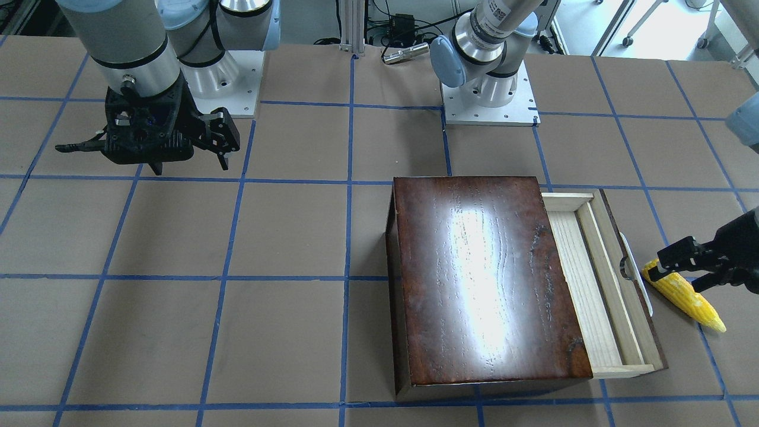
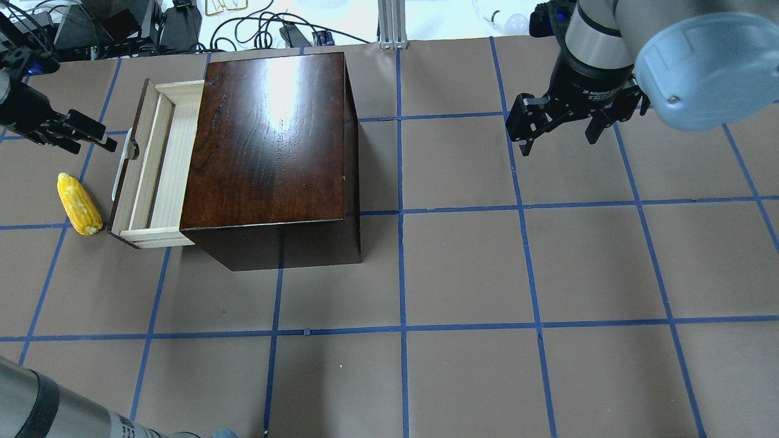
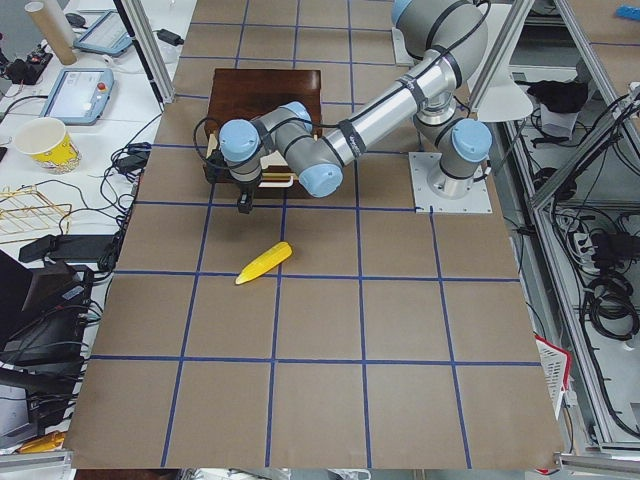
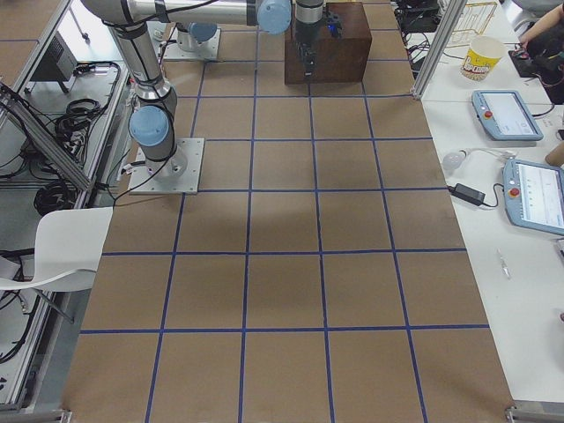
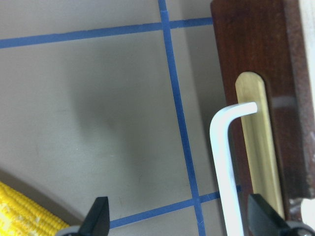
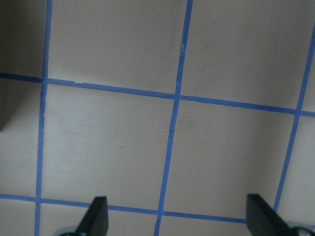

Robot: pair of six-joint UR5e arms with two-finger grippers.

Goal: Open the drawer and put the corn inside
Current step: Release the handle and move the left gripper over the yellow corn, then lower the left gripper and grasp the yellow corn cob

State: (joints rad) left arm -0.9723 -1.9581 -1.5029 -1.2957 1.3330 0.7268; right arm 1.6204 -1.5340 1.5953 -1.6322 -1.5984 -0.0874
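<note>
Hovering | left pincer [image 5: 180, 217] spread wide, empty, near corn [image 2: 79, 204] | right pincer [image 2: 558, 144] spread, empty

You were in a robotics lab: the table [image 4: 282, 291] was papered brown and marked into squares with blue tape [image 2: 401, 274], and two arms [image 3: 390, 105] stood bolted to it on metal plates [image 1: 489, 112]. Beside it, your benches [image 4: 529, 291] held teach pendants [image 4: 507, 115], cables [image 2: 261, 27] and a paper cup [image 4: 480, 57]. Aluminium posts [image 2: 389, 21] framed the cell.
</note>
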